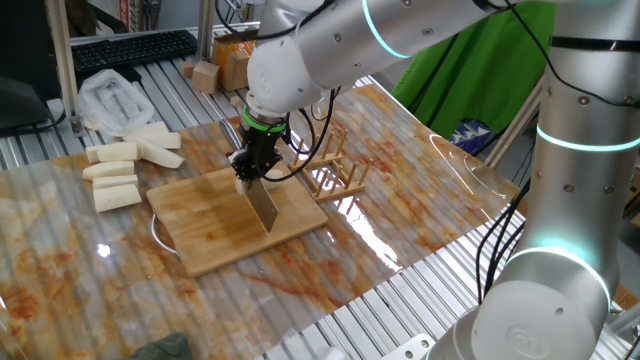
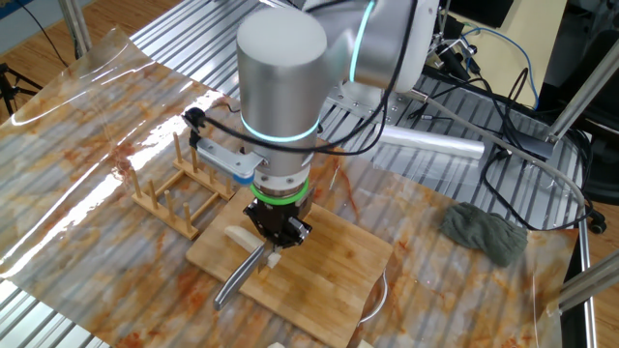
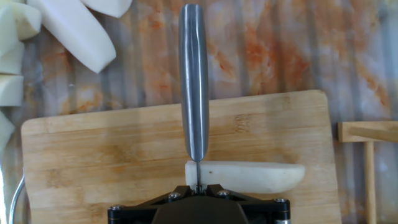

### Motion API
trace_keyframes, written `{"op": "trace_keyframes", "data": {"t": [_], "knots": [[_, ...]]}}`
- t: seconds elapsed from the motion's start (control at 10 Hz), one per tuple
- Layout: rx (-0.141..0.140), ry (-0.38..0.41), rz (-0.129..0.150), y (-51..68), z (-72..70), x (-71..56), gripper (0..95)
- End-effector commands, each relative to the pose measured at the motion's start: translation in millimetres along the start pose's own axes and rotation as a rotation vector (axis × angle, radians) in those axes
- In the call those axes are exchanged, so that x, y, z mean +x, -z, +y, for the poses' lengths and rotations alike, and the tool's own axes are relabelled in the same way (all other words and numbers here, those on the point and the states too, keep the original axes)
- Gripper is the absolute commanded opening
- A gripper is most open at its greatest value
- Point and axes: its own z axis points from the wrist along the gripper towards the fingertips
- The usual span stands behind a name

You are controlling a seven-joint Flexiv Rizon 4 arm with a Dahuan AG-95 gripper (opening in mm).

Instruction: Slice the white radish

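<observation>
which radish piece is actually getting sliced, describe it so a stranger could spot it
Find the wooden cutting board in the middle of the table. The white radish lies on it, directly under the knife held by the gripper. It is the only piece on the board; the other radish sticks lie off it, on the table.

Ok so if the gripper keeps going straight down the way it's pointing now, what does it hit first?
Probably the white radish: the knife held in the gripper sits right over its end, with the cutting board underneath. Whether the blade touches it already, I cannot tell.
</observation>
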Motion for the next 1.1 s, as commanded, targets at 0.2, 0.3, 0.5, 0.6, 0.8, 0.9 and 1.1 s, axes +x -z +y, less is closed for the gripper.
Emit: {"op": "trace_keyframes", "data": {"t": [0.2, 0.3, 0.5, 0.6, 0.8, 0.9, 1.1], "knots": [[0.006, -0.003, 0.011, 2.0, 0.4, 0.6, 0.0], [0.006, -0.005, 0.011, 2.5, 0.4, 1.7, 0.0], [0.005, -0.006, 0.010, 2.0, 0.3, 3.5, 0.0], [0.006, -0.006, 0.010, 2.6, 0.3, 4.1, 0.0], [0.009, -0.006, 0.017, 6.3, 0.0, 4.5, 0.0], [0.009, -0.008, 0.017, 7.7, 0.0, 4.7, 0.0], [0.007, -0.007, 0.018, 5.2, 0.1, 4.6, 0.0]]}}
